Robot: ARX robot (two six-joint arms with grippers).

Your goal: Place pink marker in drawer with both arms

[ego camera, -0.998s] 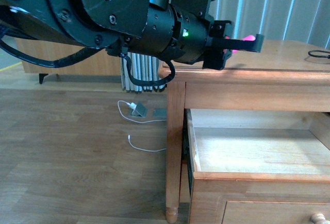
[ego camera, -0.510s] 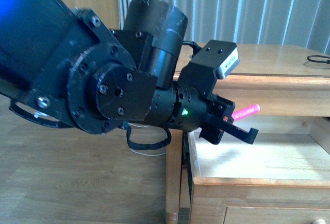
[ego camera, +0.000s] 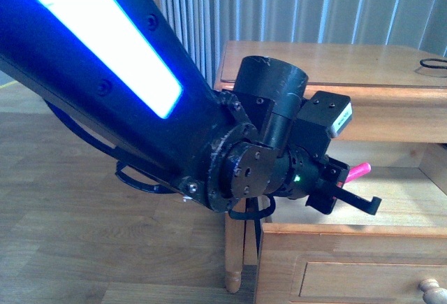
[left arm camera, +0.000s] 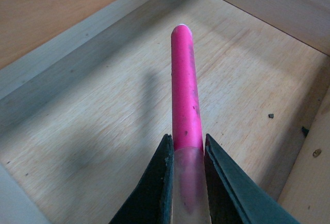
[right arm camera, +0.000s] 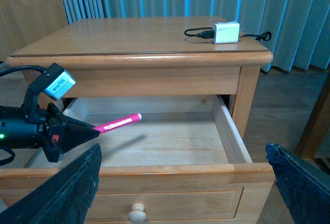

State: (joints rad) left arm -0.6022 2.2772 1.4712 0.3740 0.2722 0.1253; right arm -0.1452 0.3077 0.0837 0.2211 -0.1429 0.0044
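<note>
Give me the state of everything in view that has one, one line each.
drawer, pulled open.
marker, clamped at its cap end, in the air over the drawer floor.
left gripper, shut on the marker.
right gripper, open, empty.
arm light, lit green.
charger, lying on the tabletop, cable attached.
</note>
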